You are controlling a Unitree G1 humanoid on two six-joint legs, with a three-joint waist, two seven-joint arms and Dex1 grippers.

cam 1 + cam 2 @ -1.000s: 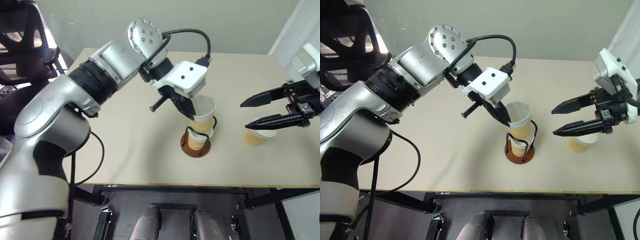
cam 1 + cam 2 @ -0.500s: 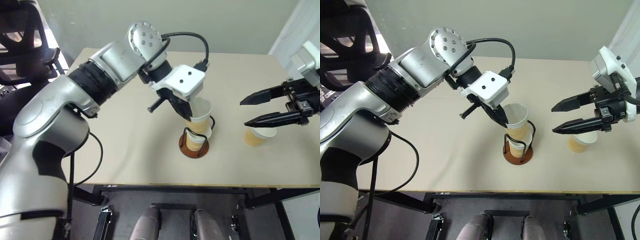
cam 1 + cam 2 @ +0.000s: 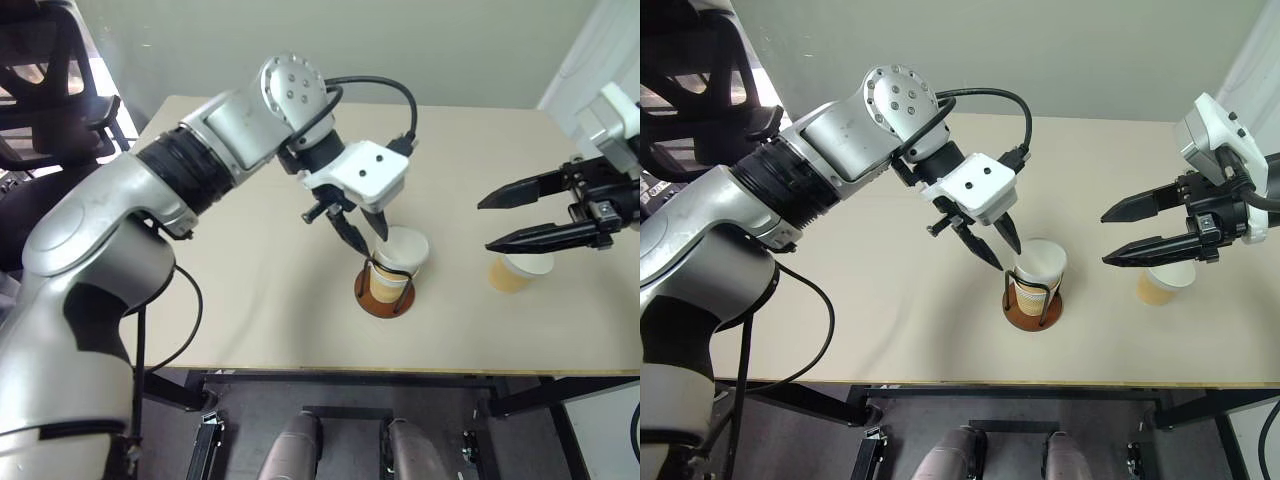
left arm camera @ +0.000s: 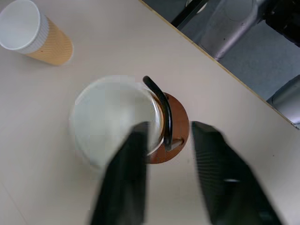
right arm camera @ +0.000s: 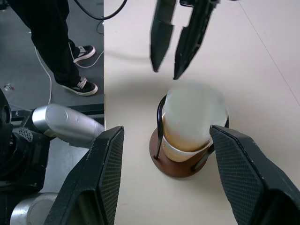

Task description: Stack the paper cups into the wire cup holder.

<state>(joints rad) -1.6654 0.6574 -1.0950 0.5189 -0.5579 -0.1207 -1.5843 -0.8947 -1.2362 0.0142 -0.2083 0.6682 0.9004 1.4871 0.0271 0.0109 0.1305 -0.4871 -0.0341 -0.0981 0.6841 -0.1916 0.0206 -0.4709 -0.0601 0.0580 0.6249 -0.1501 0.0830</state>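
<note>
A tan paper cup (image 3: pixel 1040 266) with a white rim stands in the wire cup holder (image 3: pixel 1030 313), nested on another cup whose rim (image 5: pixel 183 151) shows beneath it. My left gripper (image 3: pixel 1003 252) hangs open just left of that cup's rim, holding nothing. In the left wrist view its fingers (image 4: pixel 124 178) straddle the holder's wire loop (image 4: pixel 161 110). A third paper cup (image 3: pixel 517 272) stands on the table at the right. My right gripper (image 3: pixel 484 226) hovers open above and left of it, empty, and points toward the holder.
The beige table (image 3: pixel 250 300) has free surface left of the holder and between the holder and the loose cup. Its front edge runs close below the holder. A person's legs (image 5: pixel 61 47) stand on the floor beyond the table's front edge, toward the left.
My left gripper has opened and let go of the cup, which has dropped into the holder onto the cup below. The right gripper has stayed put.
</note>
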